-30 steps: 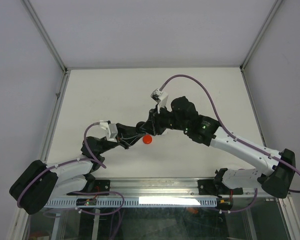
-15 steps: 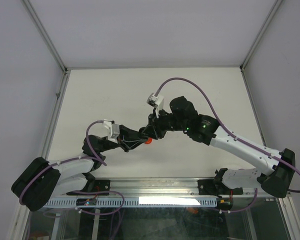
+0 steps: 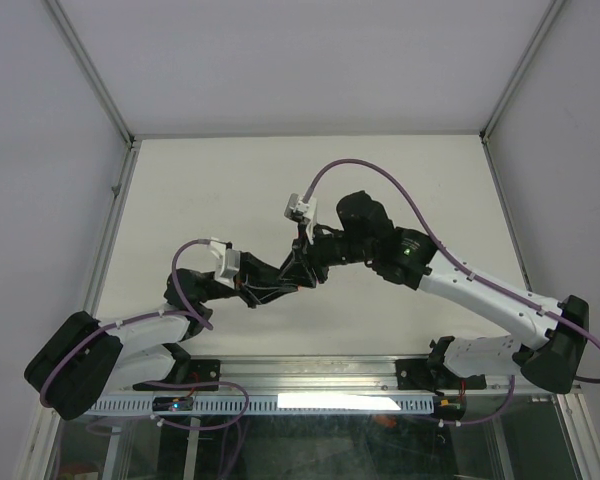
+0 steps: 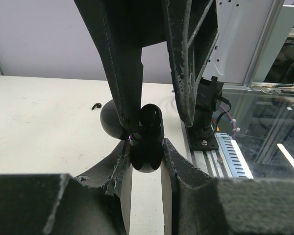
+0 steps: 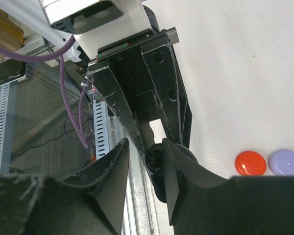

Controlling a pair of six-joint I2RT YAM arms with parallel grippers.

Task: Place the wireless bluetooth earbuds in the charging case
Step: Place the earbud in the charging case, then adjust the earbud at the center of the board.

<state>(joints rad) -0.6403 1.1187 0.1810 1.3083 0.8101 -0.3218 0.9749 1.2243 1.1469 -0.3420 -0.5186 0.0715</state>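
Black charging case (image 4: 146, 157) sits clamped between the left gripper's (image 4: 145, 146) fingers; a small black earbud (image 4: 94, 105) lies on the table (image 4: 39, 117) beyond. Right gripper (image 5: 145, 147) straddles the case from above, its grip impossible to judge; red disc (image 5: 250, 163) nearby

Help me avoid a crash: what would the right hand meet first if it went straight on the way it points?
The glossy black case clamped in the left hand, seemingly at the tips of the right hand; the left fingers lie just behind. Depth is unclear.
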